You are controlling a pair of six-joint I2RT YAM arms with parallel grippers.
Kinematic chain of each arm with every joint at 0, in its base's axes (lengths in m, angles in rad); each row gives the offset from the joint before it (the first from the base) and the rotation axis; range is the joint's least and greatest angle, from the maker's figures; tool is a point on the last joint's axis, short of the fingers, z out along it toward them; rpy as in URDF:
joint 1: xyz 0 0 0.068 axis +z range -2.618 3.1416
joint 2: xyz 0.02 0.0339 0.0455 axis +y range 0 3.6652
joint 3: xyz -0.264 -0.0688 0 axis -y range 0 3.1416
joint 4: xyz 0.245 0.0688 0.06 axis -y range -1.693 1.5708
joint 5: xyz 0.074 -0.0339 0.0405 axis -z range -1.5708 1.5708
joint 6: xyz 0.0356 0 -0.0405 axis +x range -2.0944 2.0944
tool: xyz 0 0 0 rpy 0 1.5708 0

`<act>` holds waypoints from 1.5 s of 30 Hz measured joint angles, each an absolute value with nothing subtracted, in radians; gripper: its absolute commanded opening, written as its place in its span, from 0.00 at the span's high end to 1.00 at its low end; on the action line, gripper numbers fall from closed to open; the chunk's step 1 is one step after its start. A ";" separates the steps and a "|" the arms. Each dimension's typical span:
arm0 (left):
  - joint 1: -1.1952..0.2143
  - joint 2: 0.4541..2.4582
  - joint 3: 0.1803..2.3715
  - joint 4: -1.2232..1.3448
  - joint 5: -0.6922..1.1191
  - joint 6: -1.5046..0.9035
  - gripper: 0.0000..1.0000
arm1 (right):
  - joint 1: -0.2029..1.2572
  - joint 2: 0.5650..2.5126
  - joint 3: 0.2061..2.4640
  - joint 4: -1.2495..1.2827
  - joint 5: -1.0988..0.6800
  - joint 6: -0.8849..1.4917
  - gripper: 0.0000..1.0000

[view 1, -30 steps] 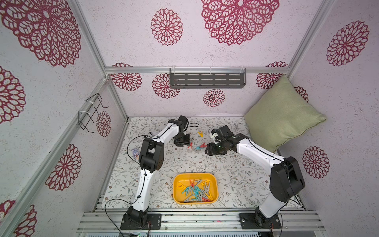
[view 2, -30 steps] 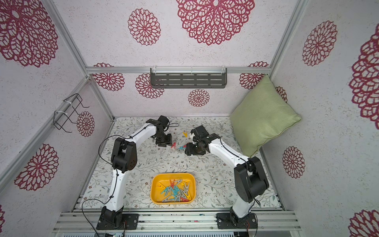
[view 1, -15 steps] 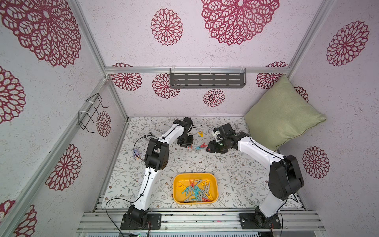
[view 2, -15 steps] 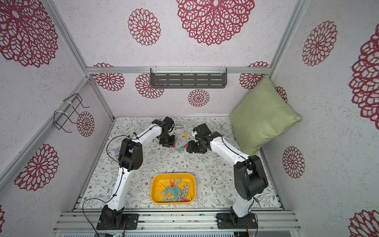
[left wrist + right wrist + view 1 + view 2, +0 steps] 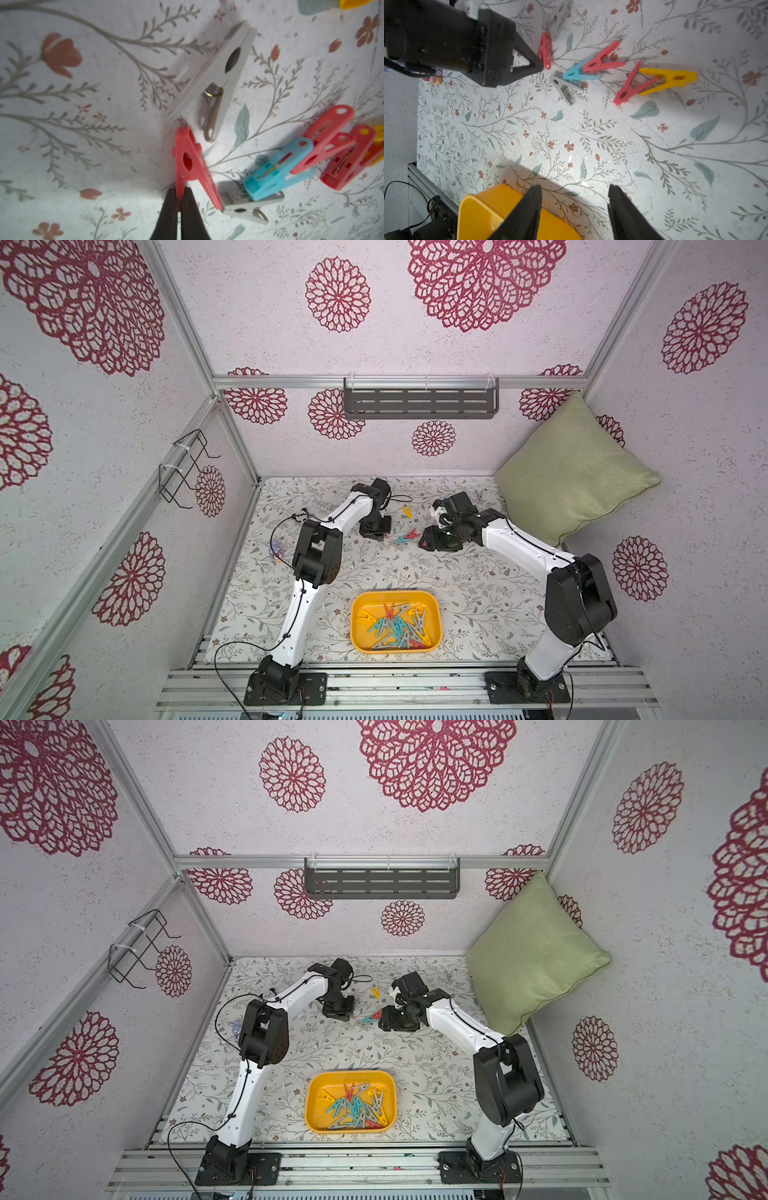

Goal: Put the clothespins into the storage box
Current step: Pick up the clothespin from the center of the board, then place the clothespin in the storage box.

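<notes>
Toward the far middle of the floral mat (image 5: 249, 605), the left gripper (image 5: 179, 190) points down, its dark fingers (image 5: 168, 214) clenched on one leg of a red clothespin (image 5: 187, 164) — the pinch is plain in the left wrist view. The right wrist view shows the same peg at the gripper's tip. Whether this peg is clear of the mat I cannot tell. Just beside its nose a grey clothespin (image 5: 218, 79) lies flat.

Further right lie the loose clothespins (image 5: 576, 74): a teal-blue one resting over a small grey one, a red one over the teal, then another red crossed with a yellow. A lone yellow clothespin (image 5: 406, 512) lies apart from them, toward the back wall.

Nearer the robot's base, between the two arms, the storage box (image 5: 356, 614) sits flat on the mat with the stored clothespins (image 5: 397, 628) heaped inside.

Right of the loose group the right gripper (image 5: 575, 187) hovers over the mat, jaws spread apart with nothing between them — the box's corner shows beside one finger. A green cushion (image 5: 573, 472) leans in the far right corner
</notes>
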State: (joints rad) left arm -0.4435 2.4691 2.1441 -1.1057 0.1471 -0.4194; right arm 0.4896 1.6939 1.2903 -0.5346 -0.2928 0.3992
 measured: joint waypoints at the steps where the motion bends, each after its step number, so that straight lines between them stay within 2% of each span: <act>1: -0.444 2.457 2.130 -1.106 0.147 -0.419 1.00 | 0.490 1.691 1.282 -0.532 -0.292 0.404 0.43; 6: -0.455 2.348 2.051 -1.122 0.145 -0.419 1.00 | 0.487 1.664 1.248 -0.511 -0.284 0.432 0.46; 12: -0.491 2.098 1.886 -1.131 0.146 -0.433 1.00 | 0.482 1.620 1.208 -0.462 -0.266 0.474 0.46; 19: -0.569 1.759 1.588 -1.123 0.147 -0.514 1.00 | 0.480 1.610 1.190 -0.421 -0.265 0.500 0.46; 27: -0.696 1.561 1.284 -1.077 0.145 -0.661 1.00 | 0.482 1.691 1.275 -0.408 -0.290 0.501 0.46; 30: -0.731 1.529 1.189 -1.046 0.145 -0.710 0.94 | 0.494 1.757 1.347 -0.413 -0.294 0.501 0.46; 34: -0.763 1.519 1.117 -1.004 0.140 -0.762 0.68 | 0.521 1.873 1.481 -0.440 -0.291 0.498 0.47; 37: -0.771 1.519 1.109 -0.984 0.124 -0.789 0.55 | 0.553 1.969 1.604 -0.479 -0.284 0.498 0.47; 45: -0.768 1.511 1.117 -0.964 0.075 -0.809 0.52 | 0.620 2.219 1.935 -0.609 -0.213 0.491 0.51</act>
